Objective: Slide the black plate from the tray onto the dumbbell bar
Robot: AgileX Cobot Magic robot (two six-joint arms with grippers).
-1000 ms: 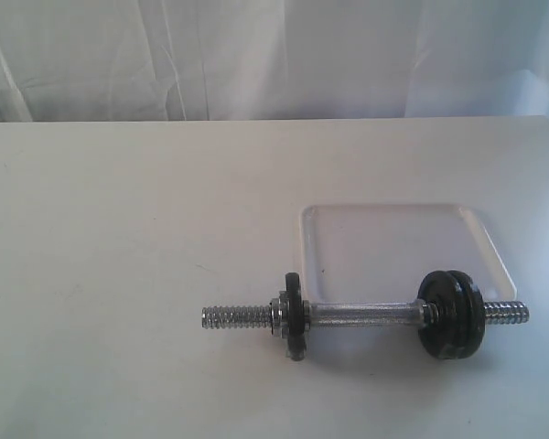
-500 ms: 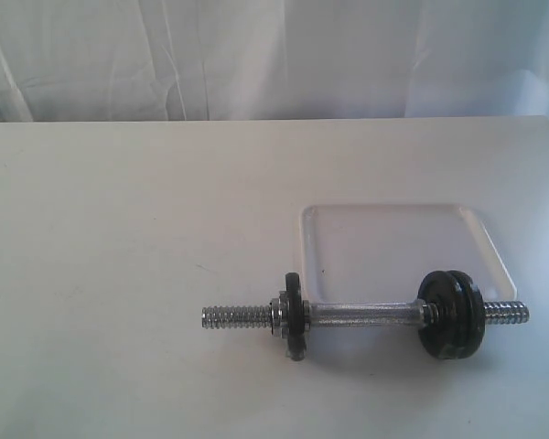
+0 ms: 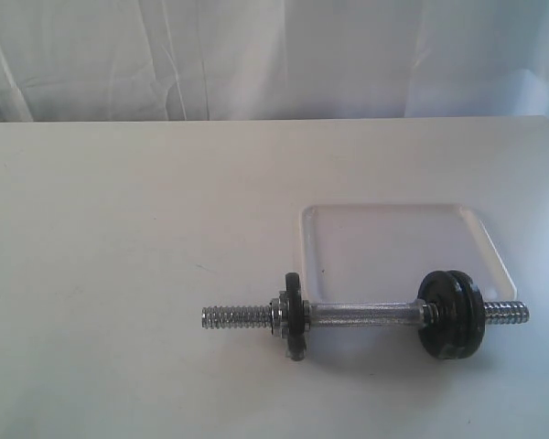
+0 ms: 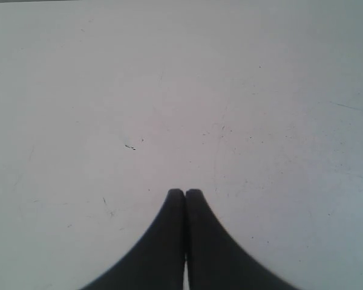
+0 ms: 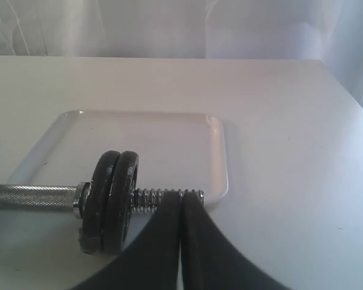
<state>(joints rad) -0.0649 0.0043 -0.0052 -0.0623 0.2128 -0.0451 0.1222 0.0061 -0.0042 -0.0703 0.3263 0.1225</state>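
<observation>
With the black plate [image 3: 459, 315] apparently seated on the dumbbell bar [image 3: 361, 316], the left tool [image 4: 185, 193] and right tool [image 5: 181, 194], both pinched together empty, needed to back off without nudging it.

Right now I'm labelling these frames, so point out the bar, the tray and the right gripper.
bar [image 3: 361, 317], exterior view, middle of the chrome shaft.
tray [image 3: 384, 251], exterior view, bare floor.
right gripper [image 5: 182, 194], right wrist view, where its closed tips meet.
</observation>
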